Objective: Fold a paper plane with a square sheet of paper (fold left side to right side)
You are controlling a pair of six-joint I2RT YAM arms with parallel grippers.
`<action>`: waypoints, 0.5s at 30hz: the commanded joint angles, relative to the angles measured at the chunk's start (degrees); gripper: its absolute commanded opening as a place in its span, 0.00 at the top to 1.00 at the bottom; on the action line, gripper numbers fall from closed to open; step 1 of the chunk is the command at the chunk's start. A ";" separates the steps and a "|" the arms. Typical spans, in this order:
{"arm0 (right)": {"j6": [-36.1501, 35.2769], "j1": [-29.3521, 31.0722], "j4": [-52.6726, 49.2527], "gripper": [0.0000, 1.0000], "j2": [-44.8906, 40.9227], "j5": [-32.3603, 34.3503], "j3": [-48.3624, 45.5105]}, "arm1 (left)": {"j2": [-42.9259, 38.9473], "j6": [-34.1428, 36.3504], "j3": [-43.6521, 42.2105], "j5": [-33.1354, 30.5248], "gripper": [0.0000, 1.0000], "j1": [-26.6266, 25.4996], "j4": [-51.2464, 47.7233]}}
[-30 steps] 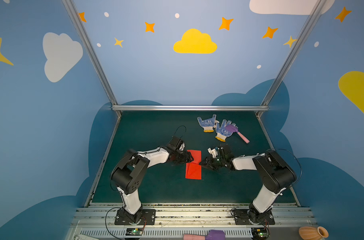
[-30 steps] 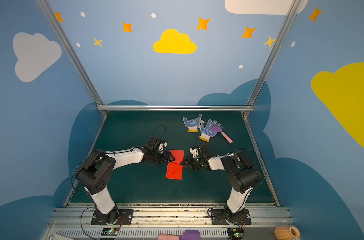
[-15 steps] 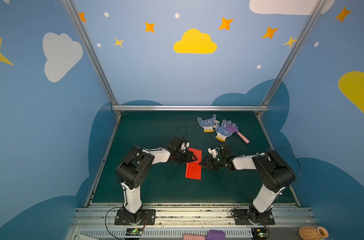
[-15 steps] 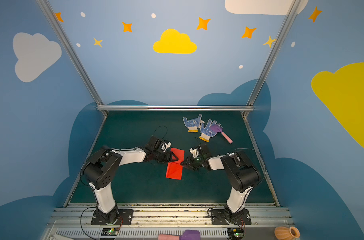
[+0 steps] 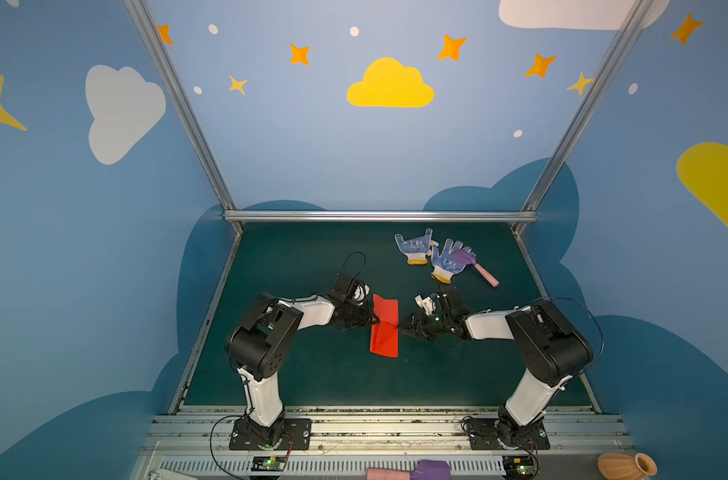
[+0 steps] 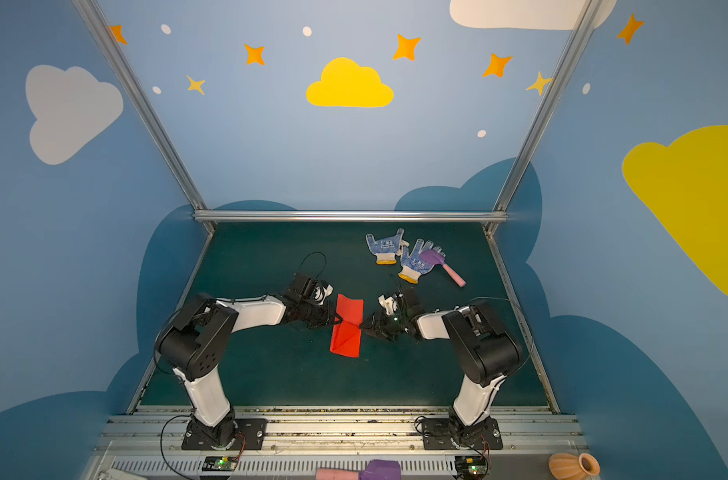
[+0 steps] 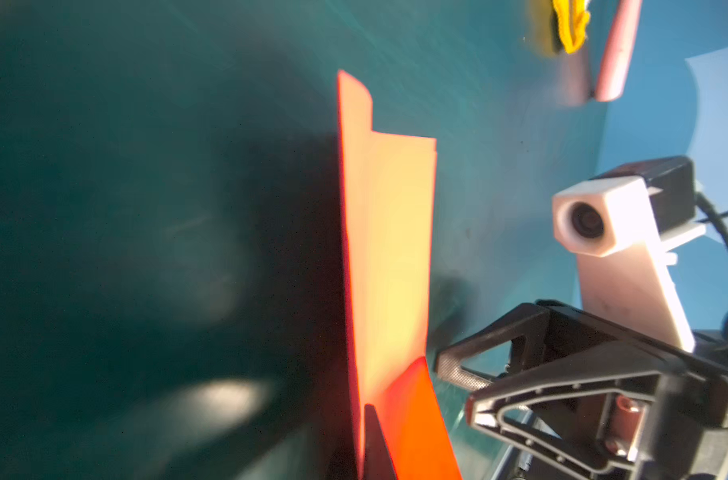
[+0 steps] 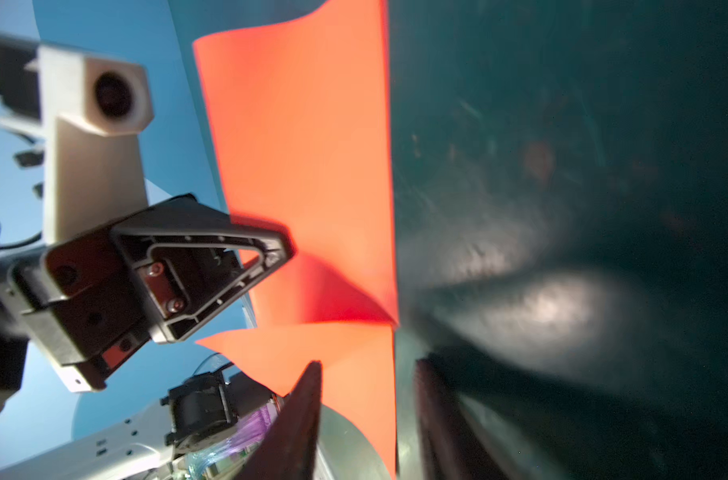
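Note:
The square sheet of paper (image 5: pixel 385 328) (image 6: pixel 347 328) lies mid-mat as a narrow bright red rectangle, folded, with a raised crease across its middle. No paper plane shape is in view. My left gripper (image 5: pixel 374 322) (image 6: pixel 338 321) is shut on the paper's left edge; in the left wrist view the paper (image 7: pixel 387 249) stands up from a dark fingertip (image 7: pixel 374 449). My right gripper (image 5: pixel 400 326) (image 6: pixel 363 326) (image 8: pixel 366 419) is at the right edge, open, with the paper's edge (image 8: pixel 378 395) in the gap between its fingers. The two grippers face each other across the sheet.
Two blue-dotted white gloves (image 5: pixel 414 249) (image 5: pixel 447 264) and a purple-and-pink toy shovel (image 5: pixel 476 266) lie at the back right of the green mat (image 5: pixel 312 374). An orange vase (image 5: pixel 626 465) and another shovel (image 5: pixel 412 473) sit by the front rail.
My left gripper has closed on the paper's left edge. The right gripper's jaws have opened wider at the right edge. The paper's middle has lifted a little.

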 commanded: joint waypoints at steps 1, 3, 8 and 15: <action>-1.89 -1.12 -11.17 0.50 -4.31 4.81 -0.96 | -9.80 5.35 4.28 -13.10 0.97 -0.38 -14.13; -3.32 -1.33 -14.32 0.48 -6.82 5.71 -0.27 | -12.89 7.33 7.85 -23.25 0.97 -1.76 -22.80; -7.19 -1.86 -22.66 0.43 -11.53 8.72 2.94 | -11.65 9.17 17.95 -45.95 0.97 -7.92 -40.25; -12.09 -5.51 -29.98 0.41 -16.43 11.57 3.68 | 3.95 4.63 32.73 -67.32 0.97 -17.99 -57.50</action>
